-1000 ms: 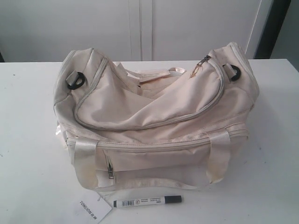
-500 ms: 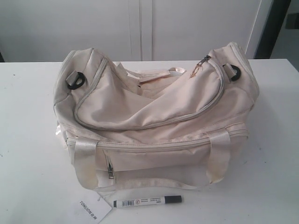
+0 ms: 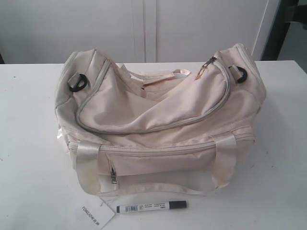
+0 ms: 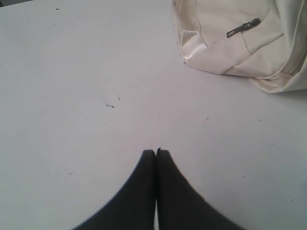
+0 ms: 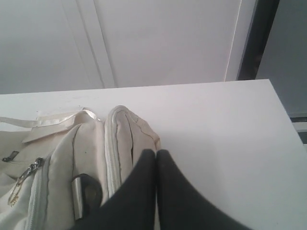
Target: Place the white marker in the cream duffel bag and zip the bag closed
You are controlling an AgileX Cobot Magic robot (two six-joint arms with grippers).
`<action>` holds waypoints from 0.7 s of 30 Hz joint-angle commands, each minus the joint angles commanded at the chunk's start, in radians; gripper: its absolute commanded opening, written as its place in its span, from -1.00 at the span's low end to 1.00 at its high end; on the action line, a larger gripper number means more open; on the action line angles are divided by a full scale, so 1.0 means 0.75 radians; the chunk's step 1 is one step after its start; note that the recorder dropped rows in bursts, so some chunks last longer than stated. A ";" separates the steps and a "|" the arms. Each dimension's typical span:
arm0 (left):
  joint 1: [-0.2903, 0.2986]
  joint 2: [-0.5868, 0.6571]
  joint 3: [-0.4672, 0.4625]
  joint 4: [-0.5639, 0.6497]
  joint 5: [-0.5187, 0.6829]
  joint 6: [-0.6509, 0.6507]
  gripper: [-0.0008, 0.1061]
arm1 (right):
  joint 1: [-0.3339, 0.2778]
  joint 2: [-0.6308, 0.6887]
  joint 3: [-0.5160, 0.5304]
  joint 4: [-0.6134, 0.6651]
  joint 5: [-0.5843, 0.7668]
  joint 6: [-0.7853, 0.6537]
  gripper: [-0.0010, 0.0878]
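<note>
White marker (image 3: 151,206) lies on the table (image 3: 29,143) just beside the cream duffel bag (image 3: 158,120); left gripper (image 4: 156,152) and right gripper (image 5: 156,152) both pressed closed, empty. Best bet: spread jaws first, pinch mid-barrel, avoid the paper tag (image 3: 91,213).

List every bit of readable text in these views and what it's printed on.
"TONLION": on the white paper tag lying in front of the cream fabric duffel bag; the small characters after it are too blurred to read.
Printed label on the slim white marker with a dark cap: barcode-like marks and fine print, too small to read.
The bag itself shows no lettering in any view.
</note>
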 joint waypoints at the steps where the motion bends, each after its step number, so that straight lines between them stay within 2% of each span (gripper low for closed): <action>1: 0.000 0.000 0.000 0.000 0.000 0.000 -0.99 | 0.000 0.002 -0.003 0.000 -0.006 -0.003 -0.98; 12: 0.000 0.000 0.000 0.000 0.000 0.000 -0.99 | 0.000 0.172 -0.244 0.003 0.237 -0.009 -0.98; 21: 0.000 0.000 0.000 0.000 0.000 0.000 -0.99 | 0.096 0.326 -0.355 0.055 0.287 -0.104 -0.98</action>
